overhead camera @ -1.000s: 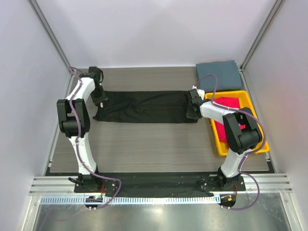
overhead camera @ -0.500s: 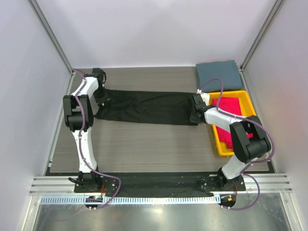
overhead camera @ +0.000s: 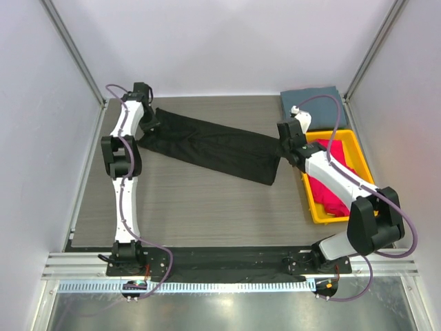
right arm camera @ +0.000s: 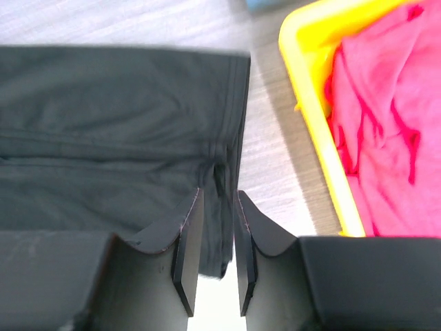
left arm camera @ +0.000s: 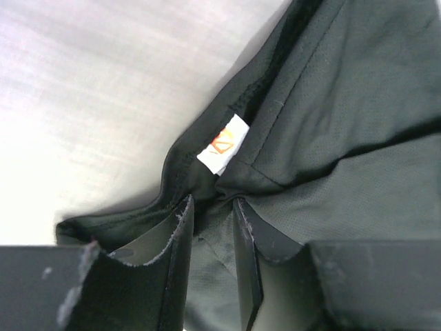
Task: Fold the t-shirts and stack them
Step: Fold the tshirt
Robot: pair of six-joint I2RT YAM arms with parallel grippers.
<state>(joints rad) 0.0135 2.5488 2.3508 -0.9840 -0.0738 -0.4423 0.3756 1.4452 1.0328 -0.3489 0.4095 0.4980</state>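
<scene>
A black t-shirt [overhead camera: 213, 145] is stretched in a long diagonal band across the back of the table, from far left to mid right. My left gripper [overhead camera: 149, 124] is shut on its collar end. In the left wrist view the gripper [left arm camera: 213, 207] pinches black cloth just below the red-white neck label [left arm camera: 224, 143]. My right gripper [overhead camera: 281, 150] is empty and part open above the other end. In the right wrist view the gripper [right arm camera: 219, 196] holds nothing; the end of the shirt [right arm camera: 117, 124] lies on the table below it. A folded slate grey-blue t-shirt [overhead camera: 313, 105] lies at the back right corner. Magenta-red t-shirts [overhead camera: 331, 186] lie crumpled in the tray.
The yellow plastic tray [overhead camera: 311, 204] stands at the right edge, close beside my right gripper; its rim [right arm camera: 310, 110] and the magenta cloth [right arm camera: 386, 117] show in the right wrist view. White walls and metal posts close in the wood-grain table [overhead camera: 207, 200] on three sides.
Both grippers moved toward the back, only the left with the black shirt held. The left end went furthest, so the shirt turned from a level band to a diagonal one. The right arm stretched out.
</scene>
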